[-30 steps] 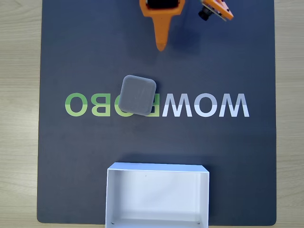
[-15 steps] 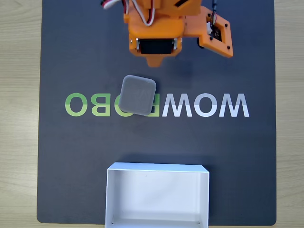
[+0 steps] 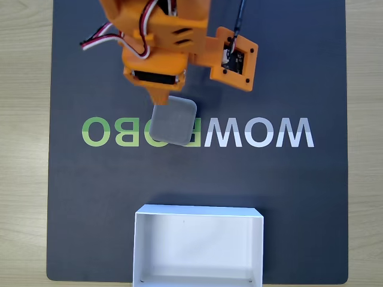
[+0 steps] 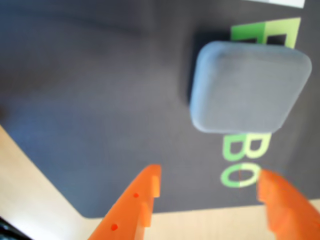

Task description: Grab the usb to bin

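Two orange fingers of the gripper [image 4: 207, 182] stand spread and empty in the wrist view. Ahead of them, slightly right of their gap, the usb [image 4: 248, 86] lies flat on the dark mat [image 3: 90, 179]; the bin [image 3: 197, 210] sits well beyond it.
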